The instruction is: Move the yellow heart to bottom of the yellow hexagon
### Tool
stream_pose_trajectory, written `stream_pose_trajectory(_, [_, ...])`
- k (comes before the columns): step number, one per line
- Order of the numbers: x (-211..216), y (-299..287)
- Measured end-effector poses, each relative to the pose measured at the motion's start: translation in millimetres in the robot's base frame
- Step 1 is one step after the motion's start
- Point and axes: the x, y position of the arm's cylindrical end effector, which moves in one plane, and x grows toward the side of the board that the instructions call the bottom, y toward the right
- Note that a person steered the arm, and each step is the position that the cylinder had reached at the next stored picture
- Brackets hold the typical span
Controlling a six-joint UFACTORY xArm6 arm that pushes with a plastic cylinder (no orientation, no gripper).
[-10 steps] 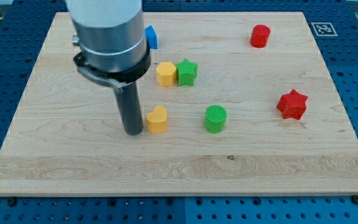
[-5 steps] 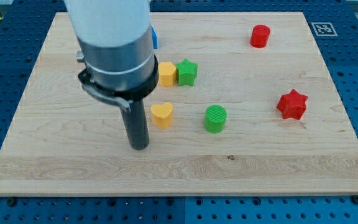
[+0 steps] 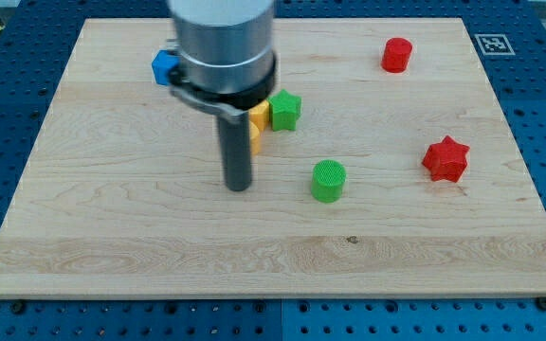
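Tip [image 3: 239, 186] down on the wooden board [image 3: 112, 237], holding nothing. Yellow heart [image 3: 255, 144] just above-right of it, half hidden behind the rod, tucked right under the yellow hexagon [image 3: 258, 117]. Placement apparently done; only backing away left.

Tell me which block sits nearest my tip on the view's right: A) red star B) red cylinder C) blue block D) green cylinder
D: the green cylinder stands just to the view's right of my tip, while the red star and red cylinder lie much farther off.
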Motion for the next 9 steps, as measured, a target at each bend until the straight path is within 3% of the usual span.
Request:
stream_pose_trajectory(3, [-58,-24])
stream_pose_trajectory(6, [-34,-17])
stream_pose_trajectory(9, [-51,15])
